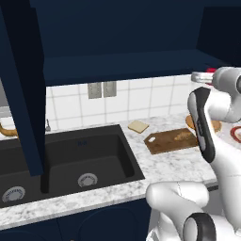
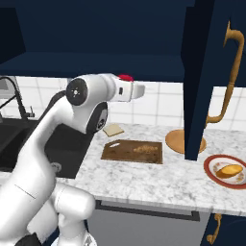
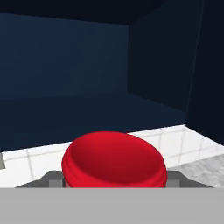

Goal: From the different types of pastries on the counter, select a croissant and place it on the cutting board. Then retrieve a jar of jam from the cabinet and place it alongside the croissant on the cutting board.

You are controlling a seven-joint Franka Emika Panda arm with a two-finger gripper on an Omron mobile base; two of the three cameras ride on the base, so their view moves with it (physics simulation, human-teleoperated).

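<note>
The navy cabinet (image 2: 96, 33) runs along the wall above the worktop (image 2: 158, 180), its open door (image 2: 204, 72) hanging down at the right of the right base view, with a long curved orange-brown handle (image 2: 229, 72) on its edge. In the left base view another open door panel (image 1: 23, 89) comes down over the black double sink (image 1: 66, 160), which is set into the white-grey marbled worktop.

The white arm reaches up, holding the end effector (image 2: 132, 90) high above the worktop, just below the cabinet's lower edge. The jar of jam (image 3: 114, 162) sits between its fingers: in the hand view the red lid lies close to the lens, with a grey finger pad (image 3: 51, 179) at either side of it. The end effector is closed about the jar, part way rather than fully. In the right base view the red lid (image 2: 126, 77) peeks out above the white hand.

The dark brown cutting board (image 2: 132, 152) lies on the worktop to the right of the sink, well below the jar. The croissant (image 2: 145, 149), small and golden-brown, rests on the board toward its right half. A flat tan bread slice (image 2: 113, 129) lies just behind the board's left corner. A round tan plate (image 2: 177, 141) sits to the right of the board, partly hidden by the door. Farther right, a golden-orange pastry (image 2: 229, 170) lies on a red-rimmed plate (image 2: 211, 175).
</note>
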